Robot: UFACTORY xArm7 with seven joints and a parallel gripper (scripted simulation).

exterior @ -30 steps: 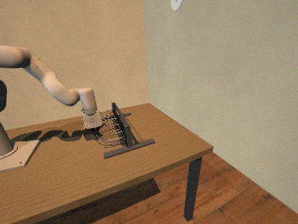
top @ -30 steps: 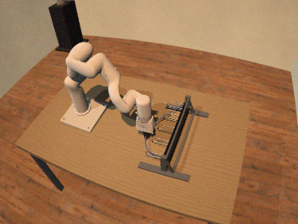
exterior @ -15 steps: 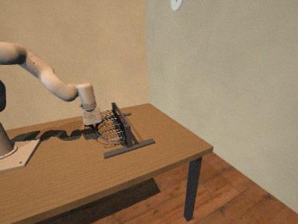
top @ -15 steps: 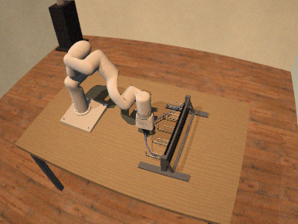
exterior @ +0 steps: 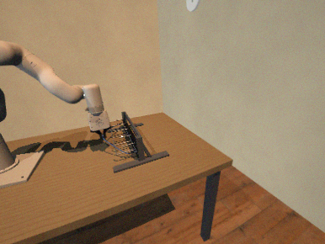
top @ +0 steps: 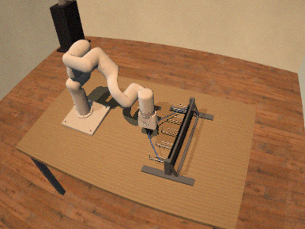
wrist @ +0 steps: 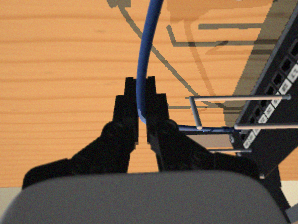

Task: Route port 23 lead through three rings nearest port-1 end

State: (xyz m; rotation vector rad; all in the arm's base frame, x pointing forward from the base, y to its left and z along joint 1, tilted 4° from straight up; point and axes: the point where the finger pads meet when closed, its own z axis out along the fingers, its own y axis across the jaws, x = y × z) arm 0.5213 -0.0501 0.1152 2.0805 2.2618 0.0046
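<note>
The dark rack [top: 179, 136] with the patch panel stands on its two feet in the middle of the table, its wire rings [top: 167, 132] facing the arm. It also shows in the exterior view [exterior: 134, 140]. My gripper [wrist: 141, 92] hangs just in front of the rings and is shut on the blue lead [wrist: 148, 50]. In the wrist view the lead runs up and away from the fingers over the table, and a thin stretch passes right toward the panel's ports [wrist: 272, 100] behind a wire ring [wrist: 235, 112]. In the top view the lead [top: 152, 146] hangs below the gripper [top: 148, 128].
The arm's base plate [top: 85, 118] sits at the table's left side. A dark cabinet [top: 67, 25] stands on the floor behind the table. The rack's long foot [top: 167, 174] lies near the front edge.
</note>
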